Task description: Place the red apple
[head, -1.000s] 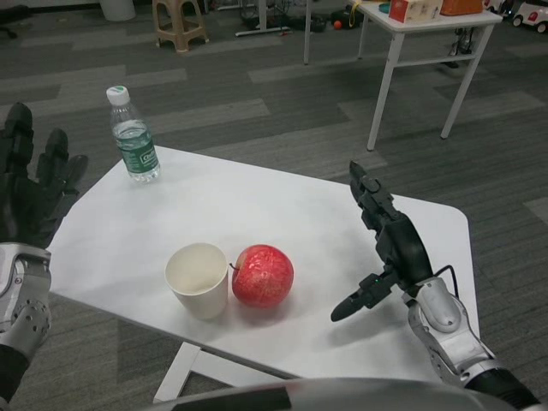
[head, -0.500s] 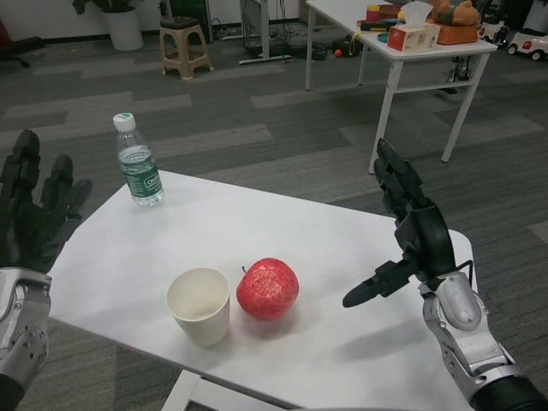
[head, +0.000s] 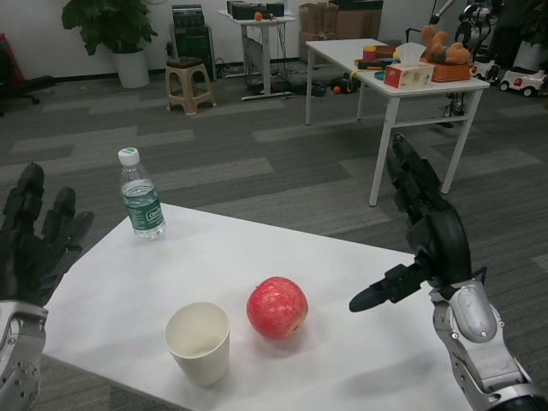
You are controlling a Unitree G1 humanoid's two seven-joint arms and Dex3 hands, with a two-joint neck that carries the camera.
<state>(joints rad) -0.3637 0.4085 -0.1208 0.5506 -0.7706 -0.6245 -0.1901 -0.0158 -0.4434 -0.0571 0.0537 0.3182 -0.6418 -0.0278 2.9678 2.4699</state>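
I see the red apple [head: 276, 307] sitting on the white table [head: 171, 257], just beside the paper cup [head: 199, 342], on the cup's right and apart from it. My right hand [head: 424, 235] hangs above the table to the right of the apple, well apart from it, fingers together and thumb pointing toward the fruit, gripping nothing. My left hand [head: 32, 248] waits at the table's left edge, far from the apple, fingers apart and empty. A water bottle [head: 142, 197] stands upright behind the cup.
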